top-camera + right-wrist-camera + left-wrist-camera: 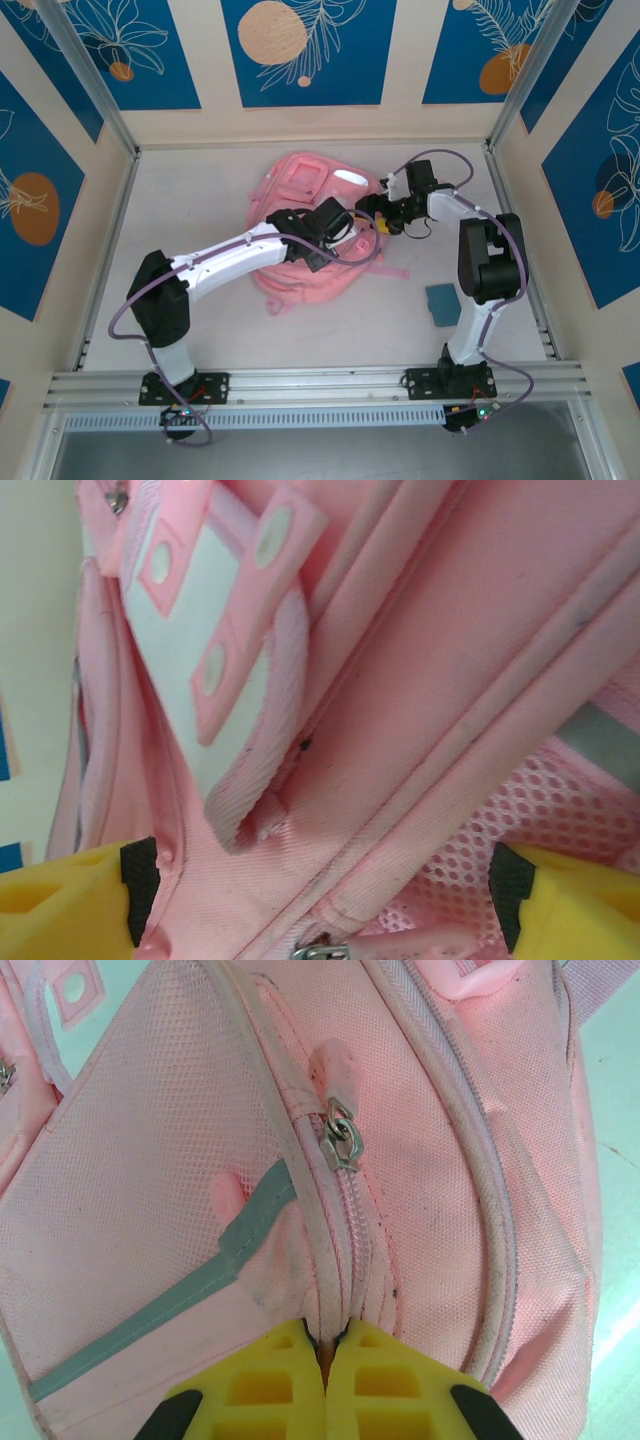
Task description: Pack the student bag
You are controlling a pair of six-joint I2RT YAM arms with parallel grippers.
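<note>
1. Top view: the student bag (300,180) lies flat mid-table (200,330), towards the far side, with both arms reaching onto its right half. The left gripper (345,238) sits on the bag's middle and the right gripper (383,222) at its right edge, just beside it. I judge they work as a pair, one pinning fabric while the other works the opening. A small teal item (440,303) lies by the right arm's base, apart from the bag, probably waiting to be packed.
2. Left wrist: the left gripper (325,1345) has its yellow tips pressed together with no real gap. The student bag's (430,1160) zipper seam runs straight into the join, so it looks nipped on that seam. The zipper pull (340,1140) sits further up the track, untouched. A grey strip (180,1300) crosses the mesh pocket to the left. Likely reason for the grip: to tension the seam so the zip can run.
3. Right wrist: the right gripper (325,905) is spread wide, a finger at each lower corner. It straddles the student bag (450,630) fold and clamps nothing. The white patch (200,630) is above, and a metal pull (320,950) lies between the fingers, the probable target. Whether the pads touch fabric is unclear.
</note>
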